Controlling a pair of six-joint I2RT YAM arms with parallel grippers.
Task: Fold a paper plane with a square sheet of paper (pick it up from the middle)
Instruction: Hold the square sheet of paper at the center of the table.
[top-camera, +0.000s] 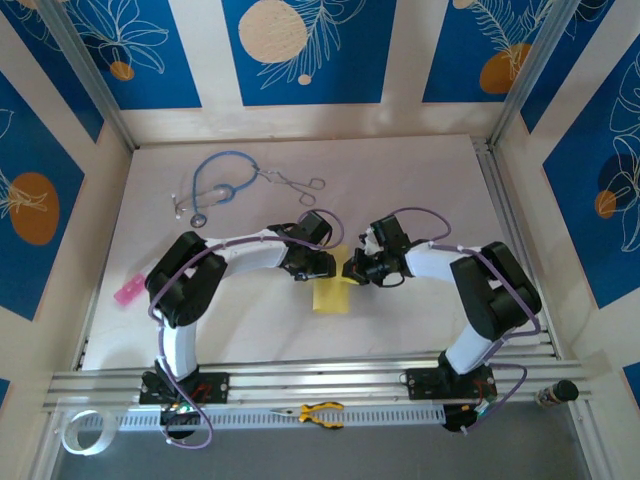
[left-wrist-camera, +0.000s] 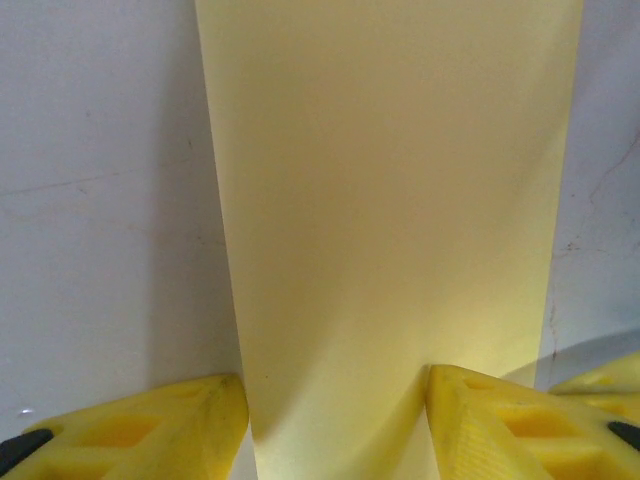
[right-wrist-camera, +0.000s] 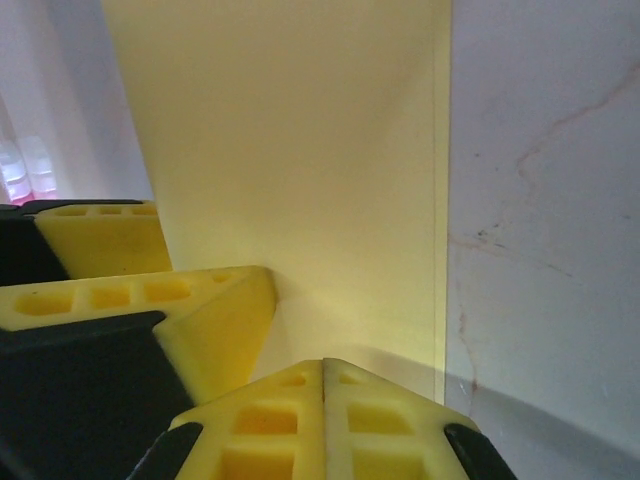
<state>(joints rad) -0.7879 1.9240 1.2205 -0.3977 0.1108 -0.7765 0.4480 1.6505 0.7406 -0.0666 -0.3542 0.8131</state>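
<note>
The pale-yellow square sheet of paper (top-camera: 331, 297) lies on the white table as a narrow, folded-looking rectangle, not shaped as a paper plane. Both grippers meet over its middle. My left gripper (top-camera: 318, 268) is open. In the left wrist view it (left-wrist-camera: 340, 415) straddles the sheet (left-wrist-camera: 390, 200), one yellow fingertip at the left edge and the other over the right part. My right gripper (top-camera: 352, 268) is shut. In the right wrist view it (right-wrist-camera: 323, 365) has its tips pressed together low over the sheet (right-wrist-camera: 300, 150), beside the left gripper's fingers (right-wrist-camera: 215, 320).
A blue stethoscope (top-camera: 215, 185) and metal forceps (top-camera: 295, 182) lie at the back of the table. A small pink object (top-camera: 130, 291) sits at the left edge. Yellow-handled pliers (top-camera: 320, 412) and a tape roll (top-camera: 85, 432) rest by the front rail.
</note>
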